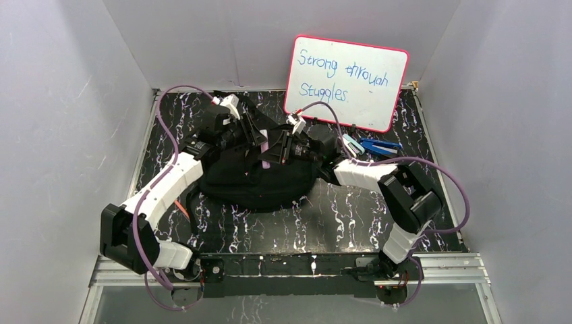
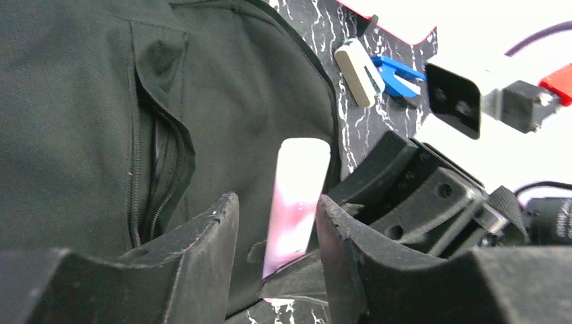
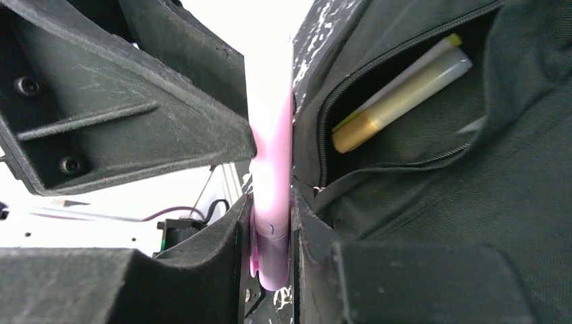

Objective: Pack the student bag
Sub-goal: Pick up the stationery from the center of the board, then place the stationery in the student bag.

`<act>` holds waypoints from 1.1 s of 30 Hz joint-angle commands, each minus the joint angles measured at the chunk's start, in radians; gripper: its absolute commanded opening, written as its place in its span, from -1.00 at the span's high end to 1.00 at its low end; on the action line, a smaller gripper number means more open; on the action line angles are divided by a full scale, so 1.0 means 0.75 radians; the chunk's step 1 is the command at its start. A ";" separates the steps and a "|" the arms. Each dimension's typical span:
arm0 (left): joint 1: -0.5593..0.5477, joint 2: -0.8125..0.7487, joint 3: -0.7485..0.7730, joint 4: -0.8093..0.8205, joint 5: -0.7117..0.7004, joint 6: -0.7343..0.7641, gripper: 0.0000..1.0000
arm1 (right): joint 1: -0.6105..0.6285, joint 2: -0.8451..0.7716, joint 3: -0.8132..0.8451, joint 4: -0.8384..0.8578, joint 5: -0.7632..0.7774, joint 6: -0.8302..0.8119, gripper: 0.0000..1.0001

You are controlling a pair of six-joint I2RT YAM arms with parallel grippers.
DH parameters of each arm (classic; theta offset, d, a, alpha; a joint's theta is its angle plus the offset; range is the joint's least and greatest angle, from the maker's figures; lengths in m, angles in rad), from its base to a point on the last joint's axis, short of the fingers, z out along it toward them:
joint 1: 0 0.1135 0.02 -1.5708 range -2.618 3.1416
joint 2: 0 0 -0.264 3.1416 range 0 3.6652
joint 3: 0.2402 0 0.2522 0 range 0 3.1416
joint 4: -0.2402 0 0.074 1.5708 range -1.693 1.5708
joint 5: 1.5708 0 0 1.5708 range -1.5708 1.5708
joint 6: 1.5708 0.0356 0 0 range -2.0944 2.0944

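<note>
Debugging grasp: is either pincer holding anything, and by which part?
Right pincer clamps the pink tube near its rounded end. Left pincer is open, gripping nothing.

The pocket of the student bag gapes wide open, and two pens lie across its upper part. Just beside its mouth stands a pink stick, pinched in the right gripper. The left gripper has its parted fingers on either side, so both arms crowd that approach. A whiteboard and a blue clip block the right rear. The table lies bare nearer the bases.
</note>
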 commanded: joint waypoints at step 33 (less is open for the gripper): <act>-0.176 0.248 0.277 -0.385 -0.999 0.662 0.76 | -0.023 0.039 0.143 -0.281 0.028 0.116 0.99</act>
